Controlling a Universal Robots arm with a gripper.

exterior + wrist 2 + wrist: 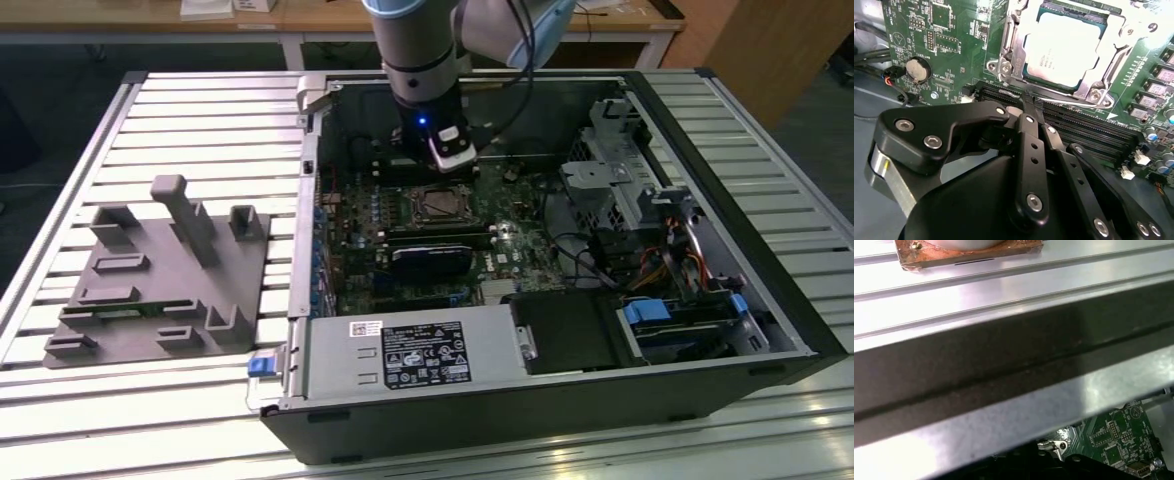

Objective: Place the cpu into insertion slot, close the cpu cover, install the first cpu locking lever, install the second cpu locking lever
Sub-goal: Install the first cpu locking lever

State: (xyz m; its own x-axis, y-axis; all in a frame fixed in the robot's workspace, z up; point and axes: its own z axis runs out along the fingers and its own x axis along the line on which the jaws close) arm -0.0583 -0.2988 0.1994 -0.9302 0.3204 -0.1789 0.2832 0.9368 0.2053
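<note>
Slatted metal table (200, 100) carries all of your work: one computer case (534, 410) lying on its side, I think so that the green board (954, 30) faces up and the one arm (420, 60) can come at it from above. One grey fixture plate (147, 290) lies beside the case, at the exterior view's left. Your gripper (1029, 102) hangs low inside the case, just beside the insertion slot (438, 205). Its two fingers (1026, 150) are pressed together into one narrow tip, probably to push on something thin. Nothing is caught between them. The one cpu cover (1015, 55) lies down over the slot, and the one cpu (1064, 47) sits flat inside, framed by it. One round battery (918, 70) sits on the board, well apart.
</note>
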